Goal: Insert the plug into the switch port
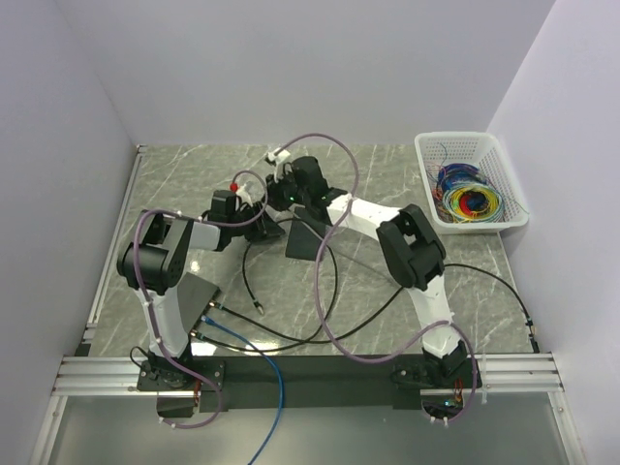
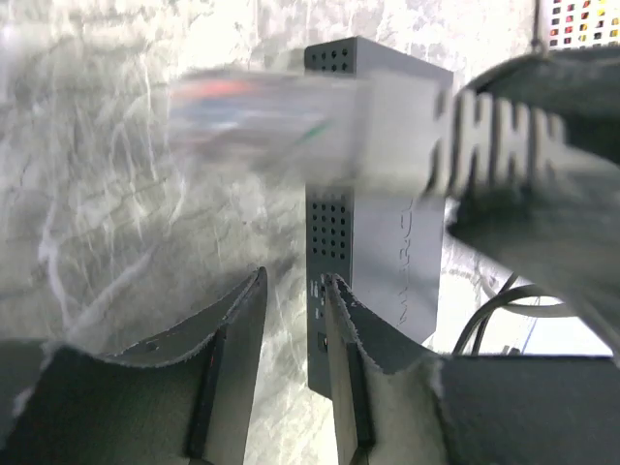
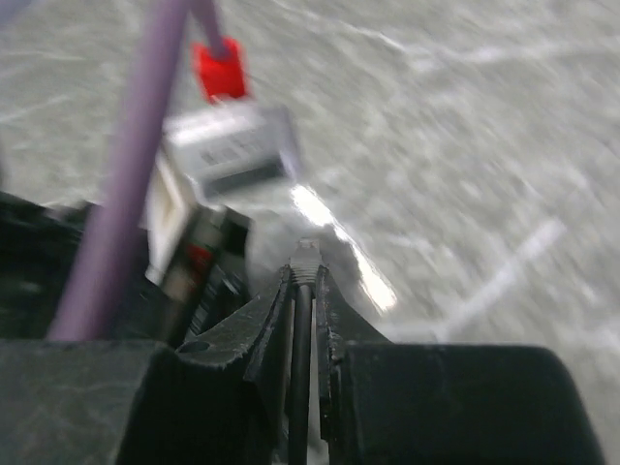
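Note:
The dark grey switch point(image 1: 302, 239) lies mid-table. In the left wrist view it point(image 2: 387, 223) stands just ahead, with vent holes and small ports on its near face. My right gripper point(image 3: 304, 276) is shut on a black cable point(image 3: 302, 368); the ribbed boot of the plug point(image 3: 306, 254) sticks out past the fingertips. In the left wrist view the clear plug point(image 2: 276, 116) hovers blurred, close to the camera and in front of the switch's top. My left gripper point(image 2: 294, 276) is partly shut and empty, its right finger overlapping the switch's port edge. From above, both grippers point(image 1: 263, 229) point(image 1: 278, 194) meet beside the switch.
A white basket point(image 1: 472, 145) with coloured cable coils point(image 1: 470, 201) stands at the back right. Black cables point(image 1: 291, 334) and a blue one point(image 1: 242, 339) trail over the near table. A dark flat box point(image 1: 199, 291) lies by the left arm. White walls enclose the table.

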Motion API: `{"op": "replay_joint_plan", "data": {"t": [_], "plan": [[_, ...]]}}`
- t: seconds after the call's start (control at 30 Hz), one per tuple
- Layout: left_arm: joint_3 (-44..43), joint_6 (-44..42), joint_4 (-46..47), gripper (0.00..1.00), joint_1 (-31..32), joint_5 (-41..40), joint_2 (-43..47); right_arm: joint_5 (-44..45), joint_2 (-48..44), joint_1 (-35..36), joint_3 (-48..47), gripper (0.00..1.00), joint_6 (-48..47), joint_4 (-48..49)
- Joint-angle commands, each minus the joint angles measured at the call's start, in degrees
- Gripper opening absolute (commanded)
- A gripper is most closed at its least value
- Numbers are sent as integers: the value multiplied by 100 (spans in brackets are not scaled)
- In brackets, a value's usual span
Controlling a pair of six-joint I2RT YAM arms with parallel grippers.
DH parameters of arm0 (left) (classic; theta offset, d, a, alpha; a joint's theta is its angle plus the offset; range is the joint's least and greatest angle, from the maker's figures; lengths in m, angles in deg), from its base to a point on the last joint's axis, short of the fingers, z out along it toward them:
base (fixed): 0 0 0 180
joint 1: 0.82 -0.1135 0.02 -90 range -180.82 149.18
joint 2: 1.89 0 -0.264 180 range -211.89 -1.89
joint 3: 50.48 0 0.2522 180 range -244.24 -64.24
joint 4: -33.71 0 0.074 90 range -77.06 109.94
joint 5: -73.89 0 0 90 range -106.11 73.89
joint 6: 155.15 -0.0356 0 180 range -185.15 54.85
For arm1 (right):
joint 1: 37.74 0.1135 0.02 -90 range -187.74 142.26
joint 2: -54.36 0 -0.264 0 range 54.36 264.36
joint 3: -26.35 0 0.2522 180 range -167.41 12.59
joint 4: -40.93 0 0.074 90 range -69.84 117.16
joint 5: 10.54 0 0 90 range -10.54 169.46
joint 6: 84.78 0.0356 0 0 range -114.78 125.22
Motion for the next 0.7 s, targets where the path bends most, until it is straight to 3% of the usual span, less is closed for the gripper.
{"op": "replay_joint_plan", "data": {"t": [0.0,0.2,0.37,0.67], "plan": [[114,-294,-768,38,2,-312,120,1307,-863,83,461,0,-80,300],[334,-84,-734,38,-279,-655,383,3233,-1609,74,1435,0,-141,229],[326,-31,-742,38,-359,-743,542,4463,-2172,39,2097,0,657,-164],[343,180,-452,39,-332,-594,612,5063,-2305,-172,2616,0,2187,-1535]]}}
